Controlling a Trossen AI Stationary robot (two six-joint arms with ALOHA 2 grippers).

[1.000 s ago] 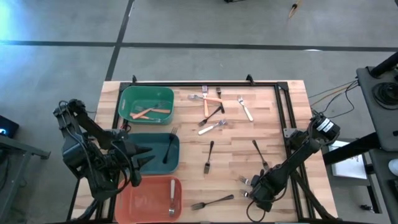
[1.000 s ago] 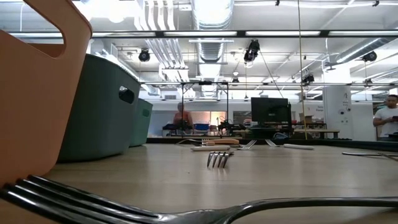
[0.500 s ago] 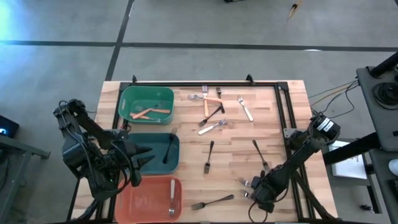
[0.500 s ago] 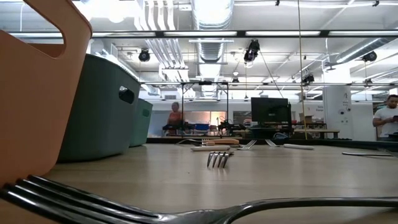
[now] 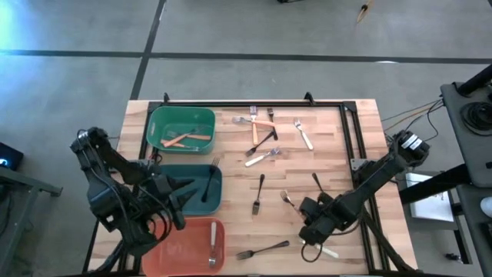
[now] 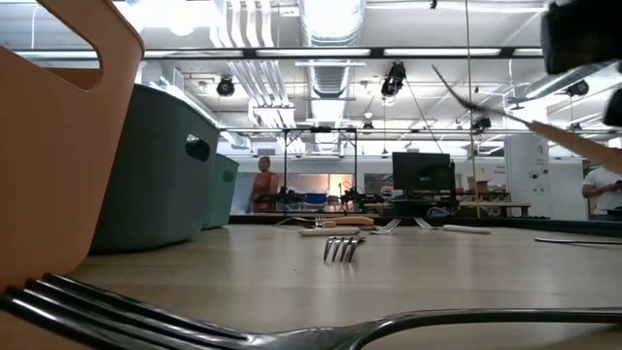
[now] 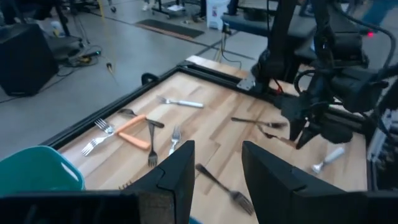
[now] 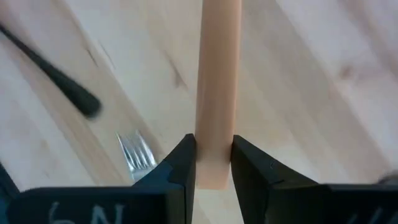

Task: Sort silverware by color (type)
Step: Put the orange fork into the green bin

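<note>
Bins line the bench's left edge — green [image 5: 181, 128], teal [image 5: 196, 187], salmon [image 5: 184, 241] — with the left claw [image 7: 213, 171] hanging open and empty beside the teal one. Loose forks [image 5: 262, 141] lie scattered mid-bench. At the near right, the right claw [image 5: 309, 218] grips an orange-pink-handled fork [image 8: 217, 93] by its handle, tines seemingly pointing leftward; the green bin holding matching forks lies far across to the left.

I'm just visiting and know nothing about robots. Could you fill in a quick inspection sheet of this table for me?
Surface: wooden table, black rails.
Job's things: loose forks; green bin holds orange-handled ones, teal bin a black one, salmon bin a white-handled one.
Clutter: nothing seen.
Grippers: right gripper shut on a pale orange-pink handle; left gripper open, beside the bins.
Cables: wires off the right edge.
Surroundings: workshop, person far behind.
</note>
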